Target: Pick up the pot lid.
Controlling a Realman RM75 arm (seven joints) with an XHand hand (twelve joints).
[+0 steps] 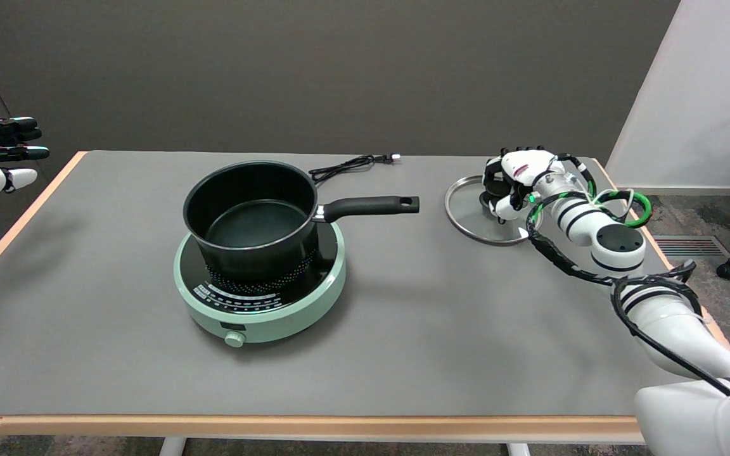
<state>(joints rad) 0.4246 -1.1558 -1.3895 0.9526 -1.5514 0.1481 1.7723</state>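
The right hand [517, 180] sits on the glass lid [466, 212], fingers curled around its knob; the lid lies flat on the surface [403, 329].

The right arm [618, 244] is glossy white with black joint bands and a black round cap. Black braided cable and green-ringed wire loop alongside it. Its hand [516, 180] is black and white.
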